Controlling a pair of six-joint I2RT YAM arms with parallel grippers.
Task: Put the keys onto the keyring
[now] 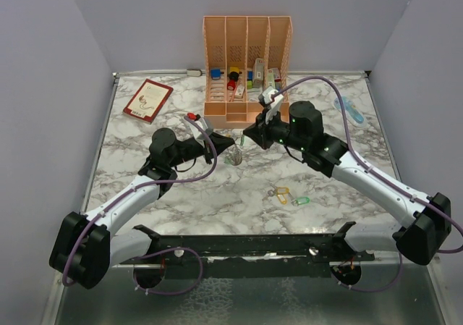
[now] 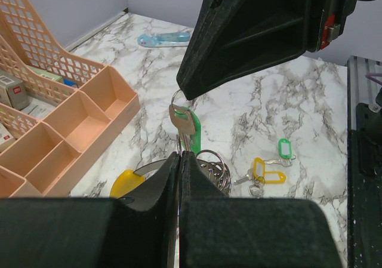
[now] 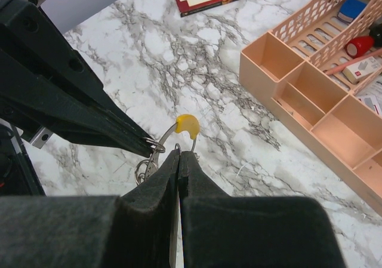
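The keyring (image 2: 146,169), a thin silver loop with a yellow piece (image 3: 187,125) on it, hangs high above the table's middle (image 1: 233,156). My left gripper (image 2: 180,154) is shut on its band, its tip showing in the right wrist view (image 3: 146,141). My right gripper (image 3: 180,153) meets it from the right (image 1: 246,138) and is shut on the small ring of a silver key with a green head (image 2: 190,128). A bunch of small rings (image 2: 216,169) dangles below. A yellow key (image 1: 281,193) and a green key (image 1: 301,200) lie loose on the marble, to the right.
A peach desk organizer (image 1: 246,64) with small items stands right behind the grippers. A red book (image 1: 147,99) lies at the back left and a blue object (image 1: 349,110) at the back right. Grey walls close the table's sides.
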